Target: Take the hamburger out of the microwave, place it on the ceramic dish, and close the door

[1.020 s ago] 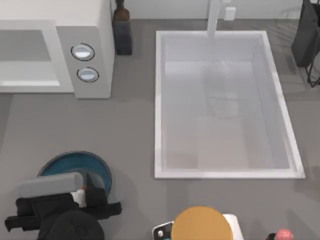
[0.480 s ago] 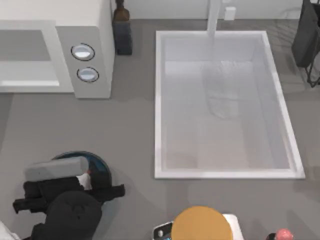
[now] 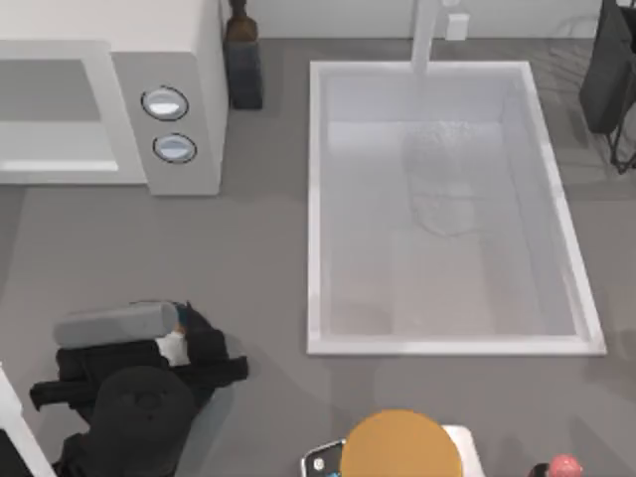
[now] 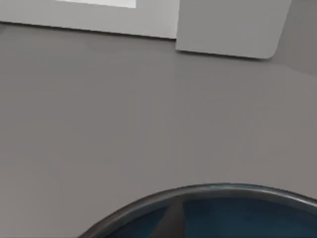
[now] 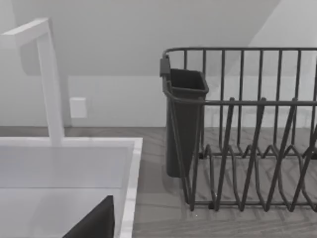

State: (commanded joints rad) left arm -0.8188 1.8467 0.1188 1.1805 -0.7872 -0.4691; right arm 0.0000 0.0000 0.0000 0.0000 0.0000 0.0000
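Now the left end effector (image 3: 177,343), low on the left of the top view, is hanging over the round blue ceramic dish (image 4: 233,215). I cannot tell its grip. The big white microwave (image 3: 109,94), upper left, is sitting open.

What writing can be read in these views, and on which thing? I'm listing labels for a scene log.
None: no readable words, numbers or signs. The microwave has two unmarked knobs. The sink, the orange disc and the dish rack are plain too.
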